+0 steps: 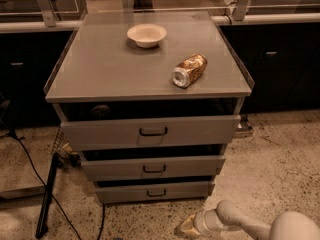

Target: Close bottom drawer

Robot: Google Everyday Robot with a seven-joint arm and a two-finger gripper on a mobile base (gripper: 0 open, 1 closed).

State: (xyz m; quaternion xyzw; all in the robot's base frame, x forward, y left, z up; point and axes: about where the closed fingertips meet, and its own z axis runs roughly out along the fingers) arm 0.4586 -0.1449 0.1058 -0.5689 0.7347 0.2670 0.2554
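Note:
The bottom drawer (156, 191) is the lowest, narrowest grey front of the grey cabinet (150, 79), with a small dark loop handle at its centre. It stands pulled out a little, with a dark gap above it. The middle drawer (152, 168) and top drawer (150, 131) also stand out a little. My gripper (184, 228) is low near the floor, in front of and slightly right of the bottom drawer, apart from it. My white arm (250, 224) reaches in from the lower right.
A white bowl (146, 34) and a can lying on its side (189, 70) rest on the cabinet top. A black stand leg and cables (47, 196) lie on the speckled floor at left. Dark cabinets line the back.

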